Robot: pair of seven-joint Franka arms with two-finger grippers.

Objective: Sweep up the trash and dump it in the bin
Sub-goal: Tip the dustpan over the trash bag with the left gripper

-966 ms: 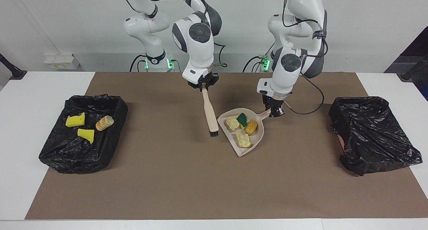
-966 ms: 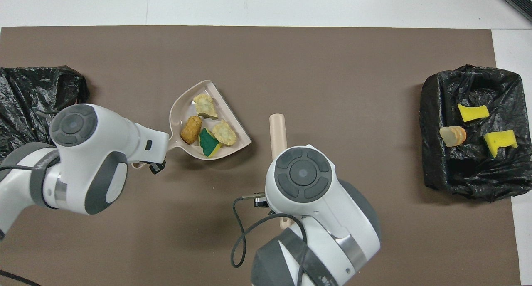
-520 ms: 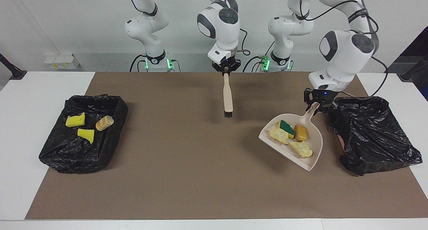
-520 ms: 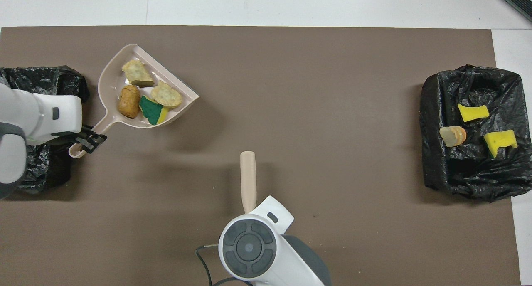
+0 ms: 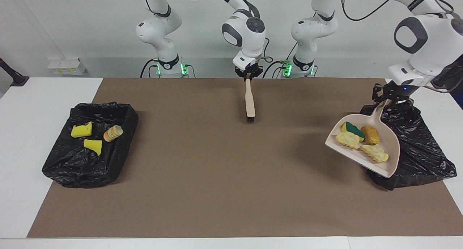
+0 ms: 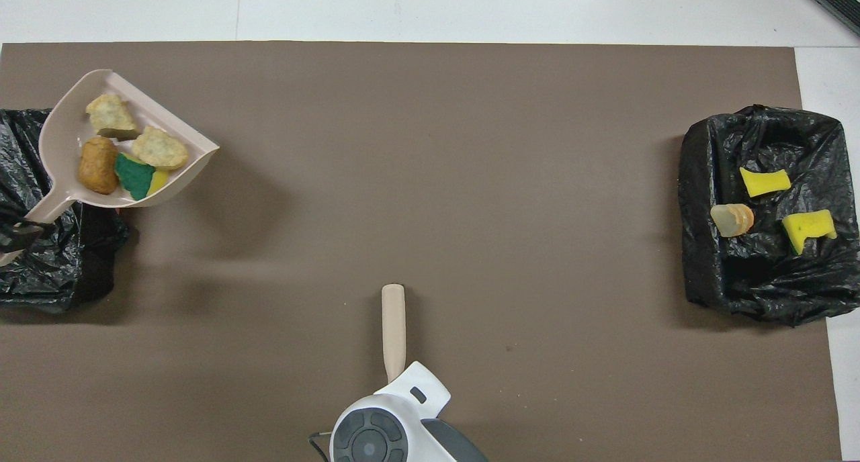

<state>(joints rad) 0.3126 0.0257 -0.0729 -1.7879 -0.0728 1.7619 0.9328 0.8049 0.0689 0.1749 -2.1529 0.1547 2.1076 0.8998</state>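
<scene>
Seven scraps of trash: four in the dustpan (image 5: 392, 147), namely two pale chunks (image 5: 348, 139), one green-and-yellow sponge (image 5: 352, 128) and one brown roll (image 5: 370, 134); three in the bin (image 5: 65, 162). Left gripper (image 5: 387, 96) pinches the dustpan handle over the second bin (image 5: 423, 151); right gripper (image 5: 248, 74) pinches the brush (image 5: 249, 104).

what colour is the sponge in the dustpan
The sponge is green on top with a yellow layer beneath, clearest in the overhead view.

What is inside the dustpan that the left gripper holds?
In the dustpan lie four scraps: a green-and-yellow sponge, a golden-brown roll and two pale bread chunks. Anything under them is covered.
</scene>
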